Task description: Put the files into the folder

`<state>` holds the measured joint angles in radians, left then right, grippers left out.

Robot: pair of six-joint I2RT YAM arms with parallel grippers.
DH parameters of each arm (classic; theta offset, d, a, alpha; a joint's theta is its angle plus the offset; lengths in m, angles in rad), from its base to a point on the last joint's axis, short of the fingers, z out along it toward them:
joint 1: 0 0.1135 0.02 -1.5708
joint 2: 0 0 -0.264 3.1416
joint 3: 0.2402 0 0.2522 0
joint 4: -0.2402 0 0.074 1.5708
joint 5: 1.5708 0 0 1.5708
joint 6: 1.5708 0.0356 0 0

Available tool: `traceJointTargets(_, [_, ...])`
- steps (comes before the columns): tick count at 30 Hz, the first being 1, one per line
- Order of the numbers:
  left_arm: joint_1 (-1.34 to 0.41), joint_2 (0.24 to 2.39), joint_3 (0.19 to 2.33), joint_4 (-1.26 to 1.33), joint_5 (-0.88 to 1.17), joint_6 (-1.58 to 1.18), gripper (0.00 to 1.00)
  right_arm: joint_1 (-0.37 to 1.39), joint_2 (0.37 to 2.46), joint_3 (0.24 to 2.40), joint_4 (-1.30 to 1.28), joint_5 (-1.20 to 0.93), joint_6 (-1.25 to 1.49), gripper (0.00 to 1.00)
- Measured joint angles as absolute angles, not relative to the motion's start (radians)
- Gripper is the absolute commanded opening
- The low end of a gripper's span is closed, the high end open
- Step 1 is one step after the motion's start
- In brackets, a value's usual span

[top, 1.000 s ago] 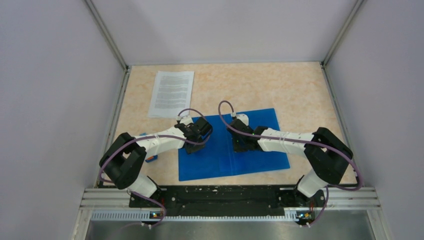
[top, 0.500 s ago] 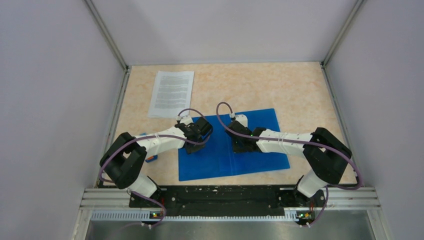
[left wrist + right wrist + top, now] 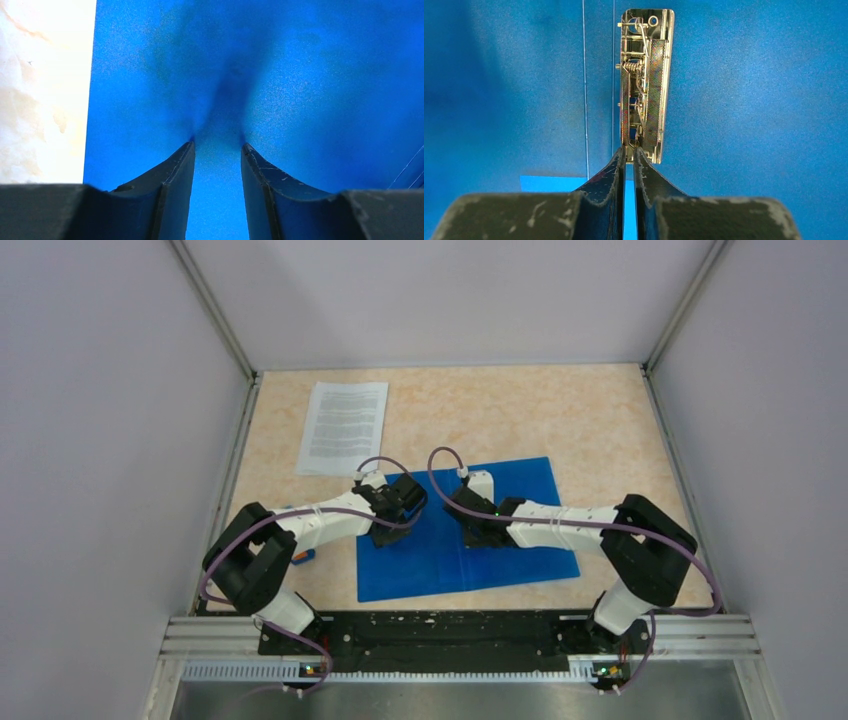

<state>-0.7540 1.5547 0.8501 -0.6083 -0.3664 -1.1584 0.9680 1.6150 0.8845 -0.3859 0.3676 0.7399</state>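
Top external view: files (image 3: 343, 427), likely light and floppy, want an edge pinch. Left pincer (image 3: 217, 145) rests on the folder (image 3: 520, 490), half-open and empty; right pincer (image 3: 630, 150) is nearly shut at the clip (image 3: 644, 85).

Grey walls (image 3: 100, 440) on three sides; mottled beige (marble-like) table (image 3: 600, 420).

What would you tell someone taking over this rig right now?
The left gripper is open, tips down on the left panel of the folder.
The right gripper is almost shut at the near end of the metal clip; whether it grips it is unclear.
The folder lies open and flat on the table. The paper lies at the far left, outside the folder.
Done: folder opened. Left: fetch the paper and put it in.
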Motion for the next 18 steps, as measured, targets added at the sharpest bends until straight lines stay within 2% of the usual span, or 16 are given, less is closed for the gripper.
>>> traceJointTargets(18, [-0.731, 1.555, 0.848, -0.604, -0.347, -1.158, 0.45, 0.972, 1.596, 0.851, -0.360, 0.399, 0.789, 0.06])
